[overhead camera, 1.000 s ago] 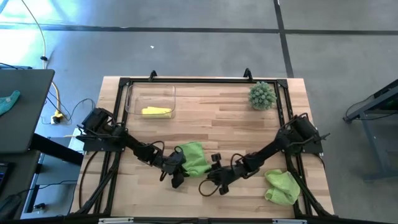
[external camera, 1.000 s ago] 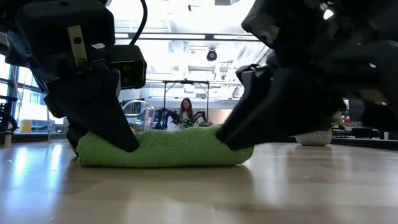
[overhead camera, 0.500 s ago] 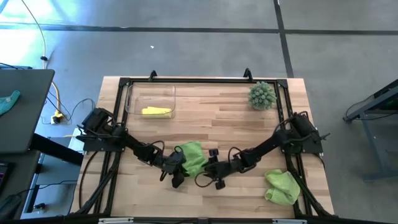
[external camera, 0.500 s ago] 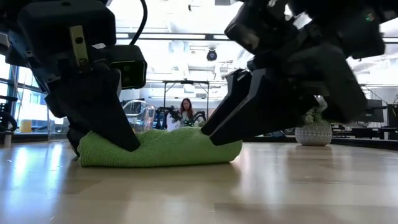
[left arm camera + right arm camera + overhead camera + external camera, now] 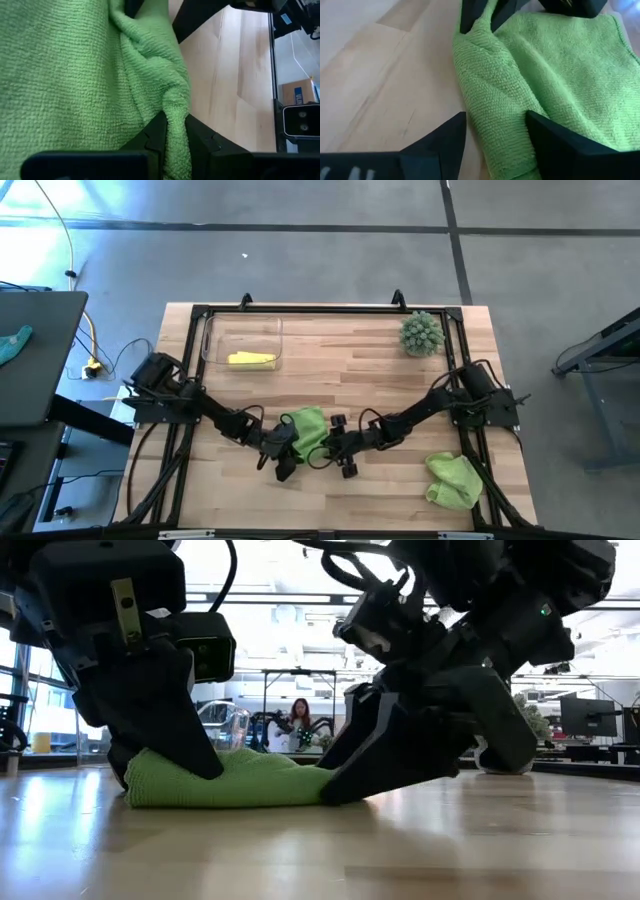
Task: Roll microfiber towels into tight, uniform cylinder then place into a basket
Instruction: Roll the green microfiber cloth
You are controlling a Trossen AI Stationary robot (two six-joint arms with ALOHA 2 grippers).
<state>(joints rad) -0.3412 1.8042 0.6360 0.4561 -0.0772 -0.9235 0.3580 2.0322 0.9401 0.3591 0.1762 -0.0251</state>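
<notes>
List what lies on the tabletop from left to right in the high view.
Clear basket with the yellow towel inside → left tool pinching the green towel → right tool, open around its other edge → spiky plant → second green towel.

left claw (image 5: 281, 448): clamped, low | right claw (image 5: 330, 446): half open, low

Two end effectors press a green towel (image 5: 235, 780) on the table (image 5: 450, 840).
</notes>
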